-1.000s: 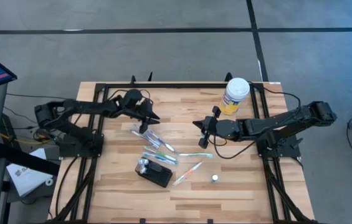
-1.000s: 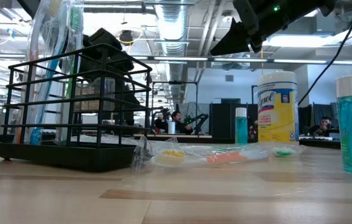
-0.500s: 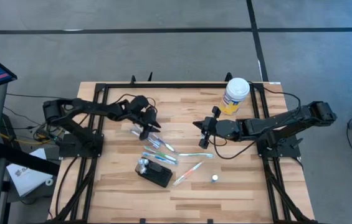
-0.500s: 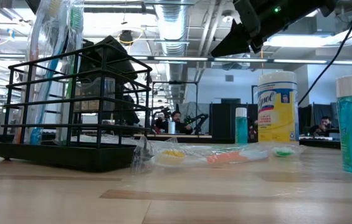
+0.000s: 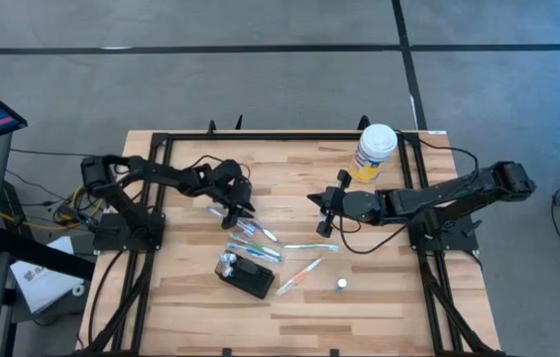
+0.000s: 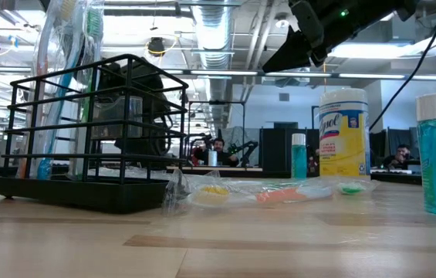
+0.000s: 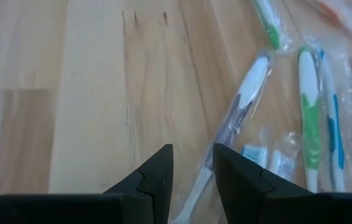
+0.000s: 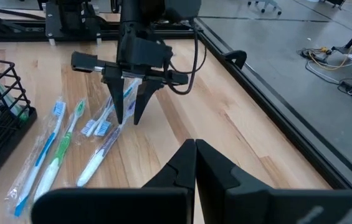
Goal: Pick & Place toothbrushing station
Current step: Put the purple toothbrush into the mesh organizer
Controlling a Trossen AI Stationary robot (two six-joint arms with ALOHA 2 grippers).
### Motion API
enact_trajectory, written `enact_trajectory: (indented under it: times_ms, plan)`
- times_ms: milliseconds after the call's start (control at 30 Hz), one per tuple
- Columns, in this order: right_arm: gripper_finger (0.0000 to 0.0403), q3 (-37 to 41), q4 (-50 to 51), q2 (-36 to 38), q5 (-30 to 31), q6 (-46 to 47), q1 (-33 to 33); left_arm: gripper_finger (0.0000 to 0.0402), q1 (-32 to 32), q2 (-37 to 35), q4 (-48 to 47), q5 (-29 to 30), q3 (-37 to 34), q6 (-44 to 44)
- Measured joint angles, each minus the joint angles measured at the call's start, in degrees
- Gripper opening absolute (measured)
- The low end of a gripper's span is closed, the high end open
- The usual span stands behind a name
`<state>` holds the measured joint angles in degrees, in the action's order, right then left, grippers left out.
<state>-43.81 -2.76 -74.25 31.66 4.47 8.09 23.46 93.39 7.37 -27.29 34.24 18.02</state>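
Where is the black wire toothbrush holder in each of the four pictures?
High view: the toothbrushing station sits low in the middle of the table.
Low view: it fills the picture's left side, close up, with brushes standing in it.
Left wrist view: I cannot tell; only a dark sliver shows at one edge.
Right wrist view: only a wire corner shows at the far edge.
Shared landmark: the wrapped toothbrushes lying beside it.

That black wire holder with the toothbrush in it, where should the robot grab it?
Probably by a top rail of the black wire holder, coming straight down from above. It stands upright on the table, its top bars are thin enough to pinch, and wrapped toothbrushes crowd one side.
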Motion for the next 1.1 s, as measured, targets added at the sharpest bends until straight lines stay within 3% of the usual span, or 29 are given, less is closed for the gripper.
enact_trajectory:
  times_ms: [400, 500, 633, 767, 1100]
  plan:
    - [0.0, 0.0, 0.7, 0.0, 0.0, 0.0, 0.0, 0.0101, 0.0, 1.8, -2.3, 1.3, 0.0, 3.0]
    - [0.0, 0.0, 0.7, 0.0, 0.0, 0.0, 0.0, 0.0078, 0.0, 1.7, -2.6, 4.1, 0.1, 4.6]
    - [0.0, 0.0, 0.7, 0.0, 0.0, 0.0, 0.0, 0.0017, 0.0, 1.7, -2.7, 6.6, 0.1, 6.2]
    - [0.0, 0.0, 0.7, 0.0, 0.0, 0.0, 0.0, 0.0003, 0.0, 1.5, -2.6, 7.0, 0.1, 6.0]
    - [0.0, 0.0, 0.7, 0.0, -0.1, 0.0, 0.0, 0.0, 0.1, -8.0, -3.1, 8.4, -0.2, 5.6]
